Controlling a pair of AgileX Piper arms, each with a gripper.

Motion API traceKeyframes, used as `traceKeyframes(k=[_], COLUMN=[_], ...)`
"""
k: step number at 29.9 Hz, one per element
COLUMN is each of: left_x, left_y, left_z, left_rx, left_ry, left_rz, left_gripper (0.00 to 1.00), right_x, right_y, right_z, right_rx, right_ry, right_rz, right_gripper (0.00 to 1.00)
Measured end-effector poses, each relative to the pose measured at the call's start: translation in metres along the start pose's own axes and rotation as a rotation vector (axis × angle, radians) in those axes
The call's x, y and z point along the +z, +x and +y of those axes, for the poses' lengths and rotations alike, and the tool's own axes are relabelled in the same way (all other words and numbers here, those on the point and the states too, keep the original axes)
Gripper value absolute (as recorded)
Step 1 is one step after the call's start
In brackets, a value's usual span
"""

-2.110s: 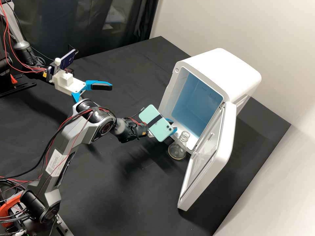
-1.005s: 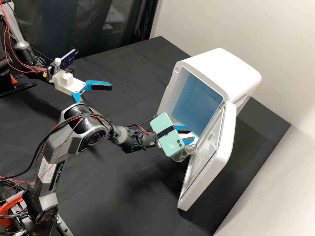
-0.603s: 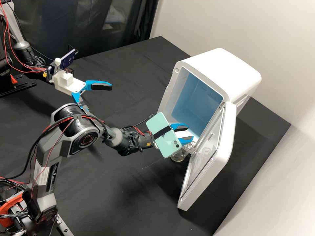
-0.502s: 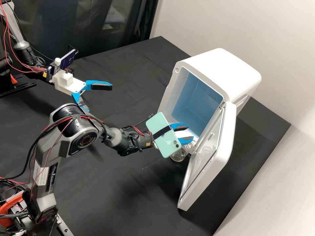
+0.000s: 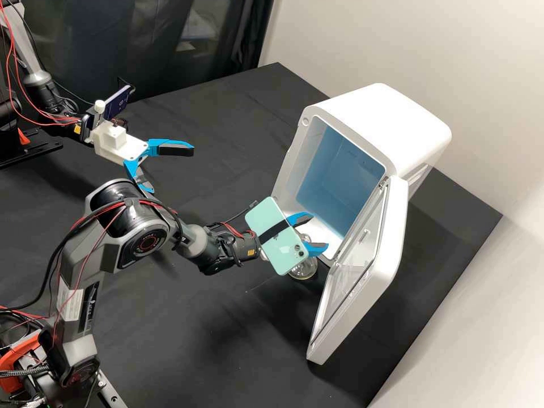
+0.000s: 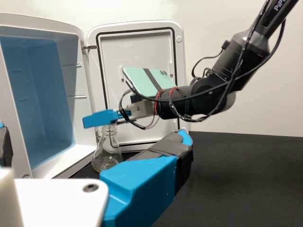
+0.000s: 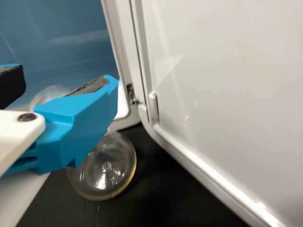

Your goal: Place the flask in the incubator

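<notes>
One black bench carries one white incubator, its blue cavity open just beyond the right gripper and its one door swung wide close beside it, leaving a tight corner. There the one glass flask stands on the bench directly under the right gripper, whose fingers are spread and clamp nothing. The left gripper, well behind, hangs spread and empty.
</notes>
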Motion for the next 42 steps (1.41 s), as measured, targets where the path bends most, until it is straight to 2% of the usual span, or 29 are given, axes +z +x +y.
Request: traceKeyframes(k=[3, 6, 8, 12, 23, 30, 34, 42], left_x=[0.0, 0.0, 0.0, 0.0, 0.0, 0.0, 0.0, 0.0], left_y=[0.0, 0.0, 0.0, 0.0, 0.0, 0.0, 0.0, 0.0], left_z=[0.0, 0.0, 0.0, 0.0, 0.0, 0.0, 0.0, 0.0], left_rx=[0.0, 0.0, 0.0, 0.0, 0.0, 0.0, 0.0, 0.0], left_ry=[0.0, 0.0, 0.0, 0.0, 0.0, 0.0, 0.0, 0.0], left_rz=[0.0, 0.0, 0.0, 0.0, 0.0, 0.0, 0.0, 0.0], left_gripper=[1.0, 1.0, 1.0, 1.0, 1.0, 1.0, 1.0, 1.0], right_x=[0.003, 0.006, 0.011, 0.019, 0.029, 0.027, 0.027, 0.025], right_y=[0.0, 0.002, 0.006, 0.014, 0.031, 0.038, 0.043, 0.054], right_z=[-0.004, -0.012, -0.021, -0.031, -0.036, -0.037, -0.037, -0.044], right_rx=[-0.012, -0.024, -0.043, -0.055, -0.02, -0.007, 0.015, 0.023], right_ry=[-0.005, -0.014, -0.022, -0.043, -0.034, -0.034, -0.013, -0.032], right_rz=[-0.007, -0.006, -0.027, -0.059, -0.113, -0.112, -0.126, -0.134], right_gripper=[1.0, 1.0, 1.0, 1.0, 1.0, 1.0, 1.0, 1.0])
